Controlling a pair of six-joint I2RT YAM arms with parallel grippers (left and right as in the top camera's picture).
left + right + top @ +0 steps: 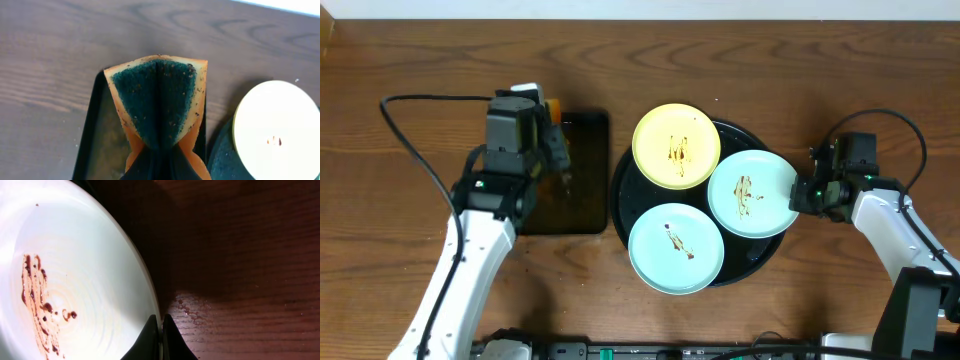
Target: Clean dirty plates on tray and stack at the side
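Observation:
Three smeared plates lie on the round black tray (620, 195): a pale yellow plate (676, 146) at the back, a light blue plate (676, 249) at the front and a light blue plate (752, 193) on the right. My right gripper (803, 192) is shut on the right blue plate's rim (100, 280), one finger on each side (161, 325). My left gripper (552, 148) is shut on an orange sponge (159, 100) with a dark green scrub face, folded, above the rectangular black tray. The yellow plate also shows in the left wrist view (275, 130).
A smaller rectangular black tray (575, 175) lies left of the round tray, under the left gripper. Sauce spots mark the wood (187, 307) beside the right gripper. Cables run from both arms over the brown wooden table.

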